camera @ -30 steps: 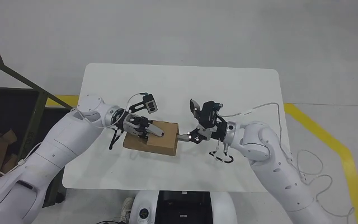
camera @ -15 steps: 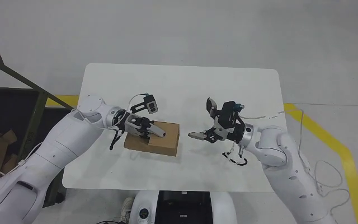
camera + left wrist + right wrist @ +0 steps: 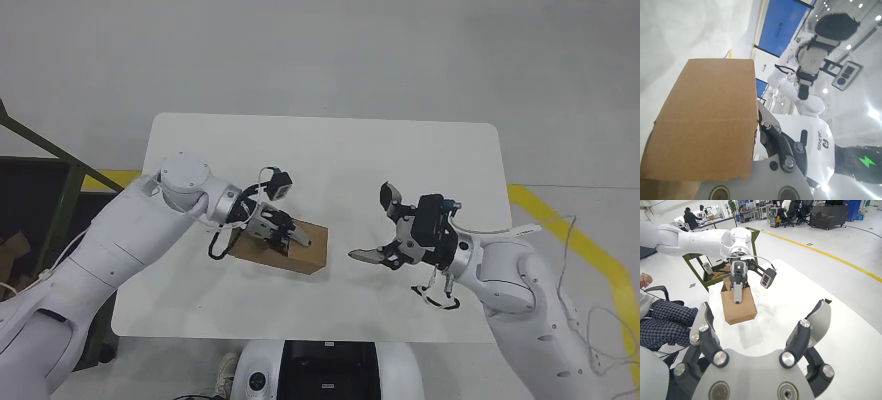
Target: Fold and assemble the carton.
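A brown carton [image 3: 290,252] hangs tilted just above the white table [image 3: 400,150], left of centre. My left gripper [image 3: 284,233] is shut on its upper wall, one finger lying along the outside. The left wrist view has the carton [image 3: 706,117] close up, its flat side panel facing the camera. From the right wrist view the carton [image 3: 738,309] is an open-topped box, with the left gripper [image 3: 737,294] clamped over its rim. My right gripper [image 3: 376,226] stands open a short way to the right of the carton, nothing between its fingers [image 3: 706,313].
A dark green frame [image 3: 40,150] with cardboard scraps stands off the table's left edge. The back and right parts of the table are bare. A yellow floor line [image 3: 570,230] runs past the right side.
My right gripper has pulled away from the carton's right end, moving right and toward the front edge. The left arm has turned the carton and shifted it slightly right.
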